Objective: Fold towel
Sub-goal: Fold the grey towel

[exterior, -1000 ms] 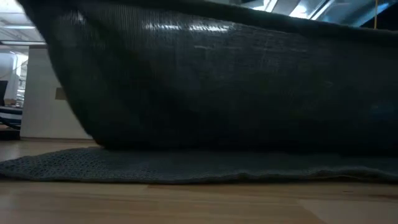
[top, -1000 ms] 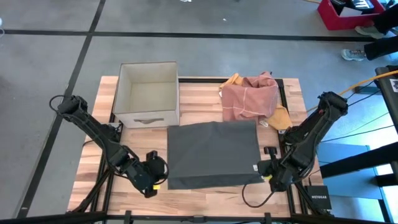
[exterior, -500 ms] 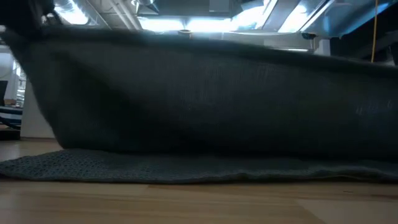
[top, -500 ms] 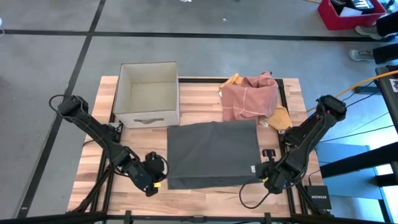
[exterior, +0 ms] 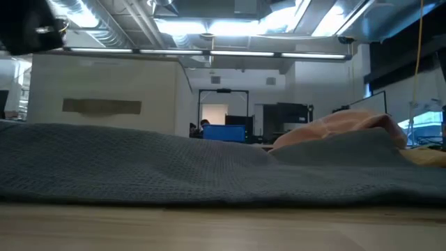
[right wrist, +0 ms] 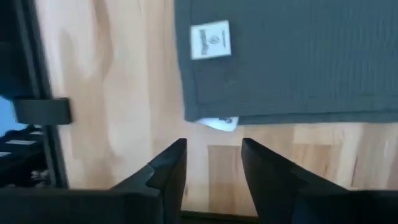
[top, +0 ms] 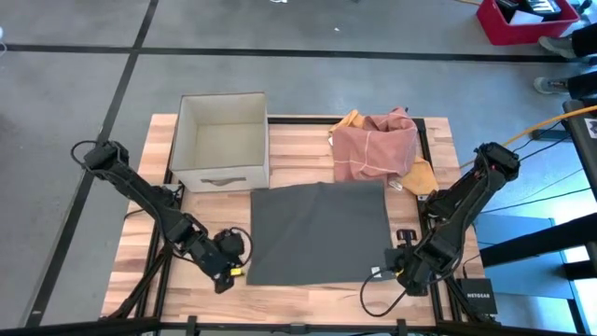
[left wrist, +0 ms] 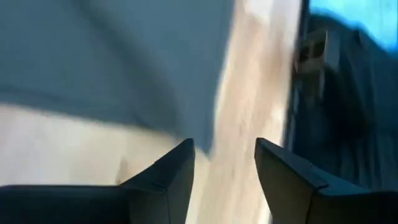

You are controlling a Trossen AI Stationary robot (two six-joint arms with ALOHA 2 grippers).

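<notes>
High view: a dark gray towel (top: pixel 319 231) lies flat, folded, in the middle of the wooden counter (top: pixel 308 299). Left tool (top: pixel 235 271) sits just off its near left corner, fingers (left wrist: pixel 165 180) spread and empty. Right tool (top: pixel 384 273) sits by the near right corner, likewise spread, gripping nothing.
</notes>
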